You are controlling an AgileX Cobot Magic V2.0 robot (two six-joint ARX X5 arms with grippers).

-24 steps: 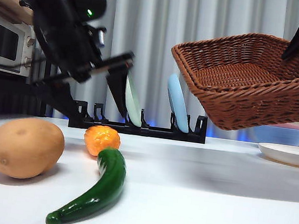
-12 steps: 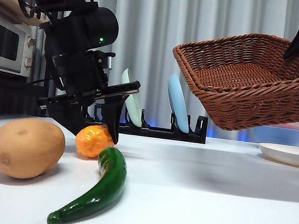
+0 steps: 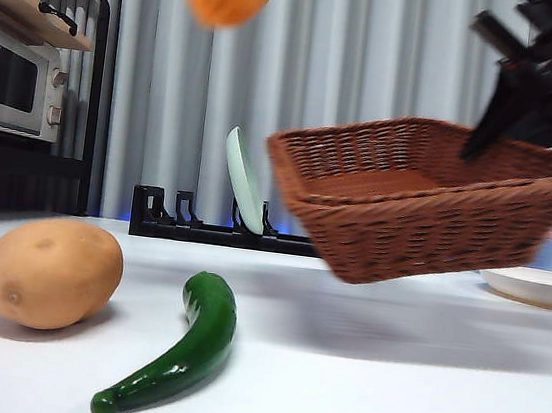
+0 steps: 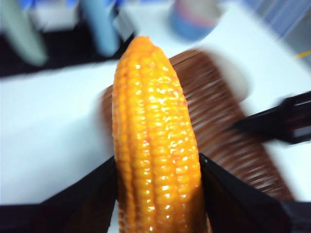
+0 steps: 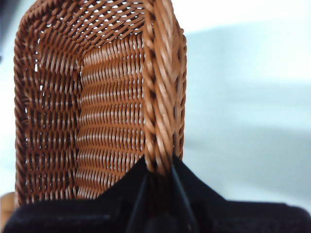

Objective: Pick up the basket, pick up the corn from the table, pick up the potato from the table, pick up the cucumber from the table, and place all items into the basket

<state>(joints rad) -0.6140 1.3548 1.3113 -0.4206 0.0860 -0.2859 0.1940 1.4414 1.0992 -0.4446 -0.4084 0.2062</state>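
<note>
Meanwhile dish rack [image 3: 222, 232] w/ plate [image 3: 244, 182] behind basket [image 3: 428, 200]

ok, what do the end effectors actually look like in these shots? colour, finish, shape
Both are plain matte black. The left end effector shows two broad, flat wedge-shaped jaws. The right end effector has narrower jaws tapering to points; in the front view it reads as angular black struts. No cables, markings or labels visible.
</note>
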